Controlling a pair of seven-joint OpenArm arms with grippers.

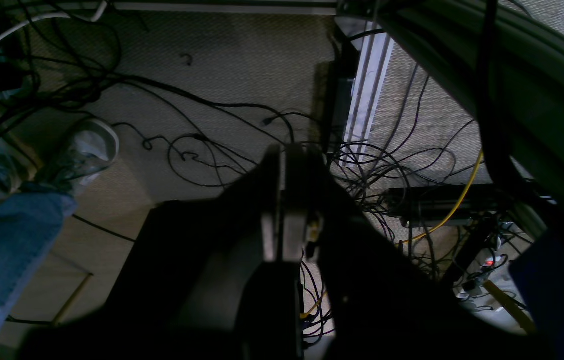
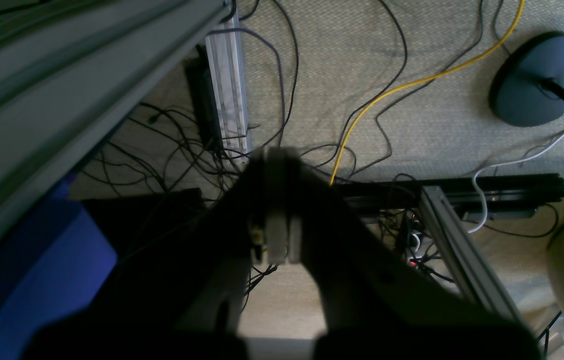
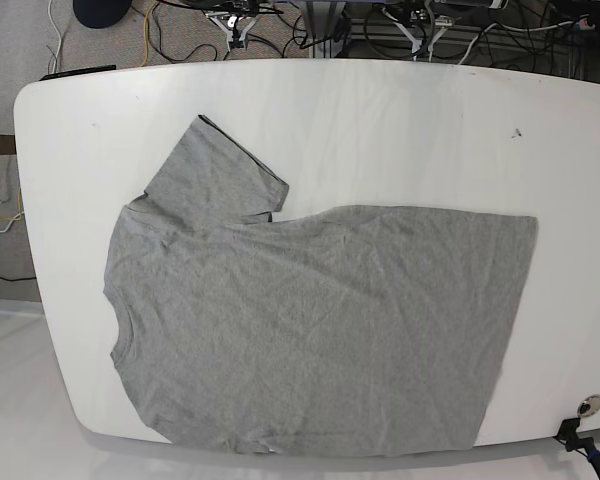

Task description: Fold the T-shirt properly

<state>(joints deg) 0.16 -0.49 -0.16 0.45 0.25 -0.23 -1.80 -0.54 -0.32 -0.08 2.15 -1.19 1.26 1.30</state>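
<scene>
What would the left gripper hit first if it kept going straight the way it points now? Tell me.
Probably the tangle of black cables on the carpet floor. The left gripper, shut, points down off the table at them; nothing nearer shows ahead, though depth is unclear.

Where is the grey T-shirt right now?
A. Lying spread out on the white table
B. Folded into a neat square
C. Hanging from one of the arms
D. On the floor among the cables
A: the T-shirt lies spread on the white table, one sleeve out, no arm near it.
</scene>
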